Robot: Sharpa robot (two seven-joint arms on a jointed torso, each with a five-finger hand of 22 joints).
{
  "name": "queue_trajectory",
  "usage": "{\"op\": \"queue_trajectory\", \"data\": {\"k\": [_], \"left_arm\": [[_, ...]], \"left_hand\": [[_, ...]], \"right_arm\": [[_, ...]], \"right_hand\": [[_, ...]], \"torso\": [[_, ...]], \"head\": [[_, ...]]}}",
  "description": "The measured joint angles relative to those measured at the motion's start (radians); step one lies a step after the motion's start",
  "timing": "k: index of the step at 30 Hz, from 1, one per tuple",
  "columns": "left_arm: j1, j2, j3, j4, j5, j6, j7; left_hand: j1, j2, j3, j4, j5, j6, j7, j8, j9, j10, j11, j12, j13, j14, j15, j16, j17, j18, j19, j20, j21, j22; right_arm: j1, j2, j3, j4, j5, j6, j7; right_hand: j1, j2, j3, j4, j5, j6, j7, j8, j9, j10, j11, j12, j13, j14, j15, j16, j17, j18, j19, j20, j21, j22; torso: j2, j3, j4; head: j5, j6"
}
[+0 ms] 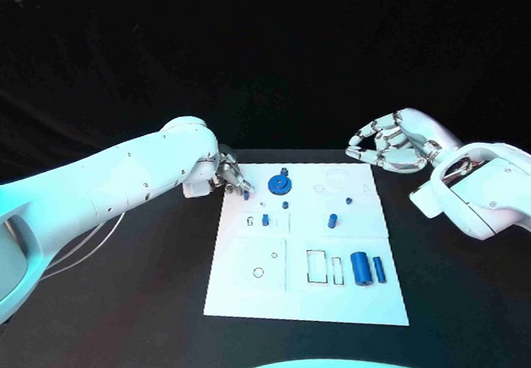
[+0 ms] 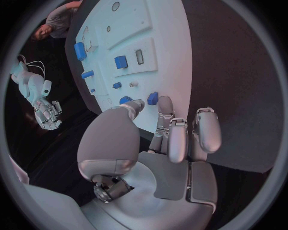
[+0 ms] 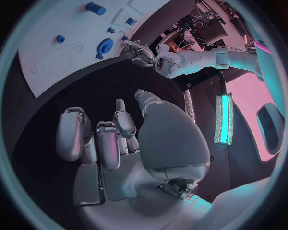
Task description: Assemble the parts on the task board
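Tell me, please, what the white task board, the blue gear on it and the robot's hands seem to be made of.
Task board: probably matte white plastic or painted sheet, flat with no glare. Blue gear: likely moulded or printed plastic, uniform opaque blue and dull. Left hand and right hand: silver shells with a soft satin sheen, either metal or coated plastic; the pictures cannot settle which.

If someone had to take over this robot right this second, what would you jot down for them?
Left hand: at the white board's far left corner, fingertips by a small blue piece; whether it grips it is unclear.
Right hand: off the board's far right corner, above the table, fingers curled, holding nothing.
On the board: a blue gear at the far end, two blue cylinders lying near the front.
Left: seating the loose pieces.
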Motion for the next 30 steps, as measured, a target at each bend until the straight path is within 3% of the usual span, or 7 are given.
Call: {"op": "queue_trajectory", "data": {"k": [13,30], "left_arm": [[0.000,0.001,0.000,-0.004,0.001,-0.001,0.005],[0.000,0.004,0.000,-0.009,0.003,0.003,0.005]], "left_hand": [[0.047,0.026,0.003,-0.003,0.000,0.017,-0.005,0.000,-0.001,0.000,0.000,0.006,0.005,0.000,0.000,0.004,0.000,0.000,0.002,0.002,0.000,0.006],[0.067,0.030,0.003,-0.003,0.000,0.032,-0.011,0.003,-0.001,0.011,-0.011,0.019,0.018,0.000,0.000,0.008,0.000,0.000,0.009,0.002,0.000,0.018]], "right_arm": [[0.000,0.001,0.000,0.001,0.000,0.000,0.000],[0.000,0.001,0.000,0.002,0.000,0.000,0.000]], "right_hand": [[0.000,0.000,0.000,0.000,0.000,-0.004,-0.004,0.000,0.000,0.000,0.000,0.000,0.000,0.000,0.000,0.000,0.000,0.000,0.000,0.000,0.000,0.000],[0.000,0.000,0.000,0.000,0.000,-0.004,-0.004,0.000,0.001,0.000,0.000,0.000,0.000,0.000,0.000,0.000,0.001,0.000,0.000,0.000,0.000,0.000]], "torso": [[0.000,0.0001,0.0002],[0.000,0.0001,0.0001]], "head": [[0.000,-0.001],[-0.001,-0.002]]}}
